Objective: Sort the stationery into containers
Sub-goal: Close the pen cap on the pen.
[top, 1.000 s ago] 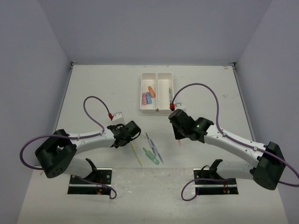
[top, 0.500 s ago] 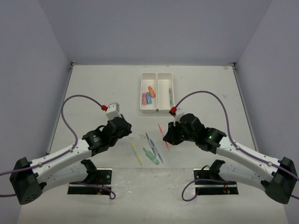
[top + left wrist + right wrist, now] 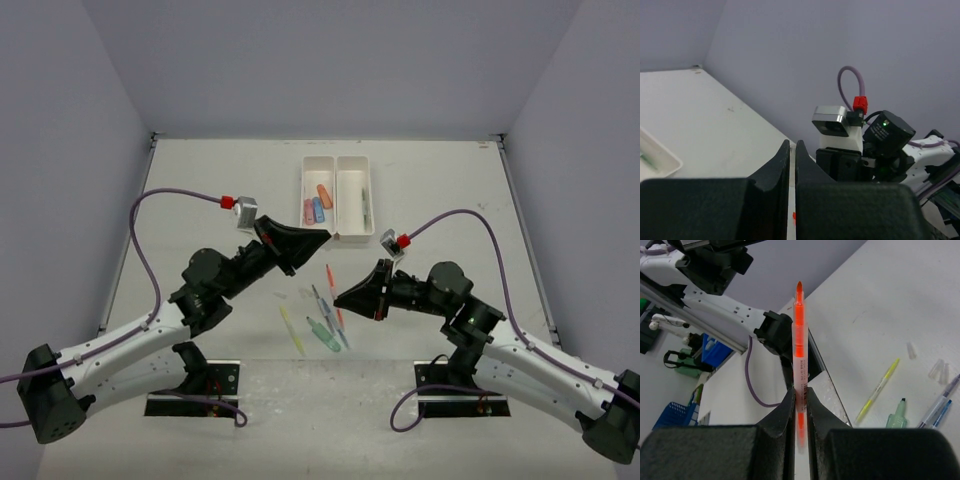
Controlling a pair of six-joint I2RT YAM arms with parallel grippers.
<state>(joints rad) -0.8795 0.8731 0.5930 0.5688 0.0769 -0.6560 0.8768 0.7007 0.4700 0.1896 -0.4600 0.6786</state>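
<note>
Pincer on my right arm (image 3: 800, 392) is clenched on an orange-red pen (image 3: 799, 335), gripped low on its barrel, so the pen runs straight up the middle of the right wrist view. From above, that pincer sits just right of centre, over the loose stationery. My left pincer (image 3: 792, 150) has its jaws closed on a small, clear pen cap; from above its tip lies at the near edge of the white tray (image 3: 336, 158).

The tray sits upper centre of the overhead frame. Its left compartment holds a pink piece (image 3: 308, 211), a blue piece (image 3: 318, 209) and an orange piece (image 3: 324, 196); its right one holds a thin green pen (image 3: 365, 205). Below centre, a yellow pen (image 3: 292, 330), a pale green piece (image 3: 323, 335) and two bluish pens (image 3: 330, 315) lie close together on the table (image 3: 200, 190).

That surface is off-white and matt, with faint scuffs. Plain lavender-grey walls (image 3: 320, 60) enclose it at the top, left and right of the frame.
</note>
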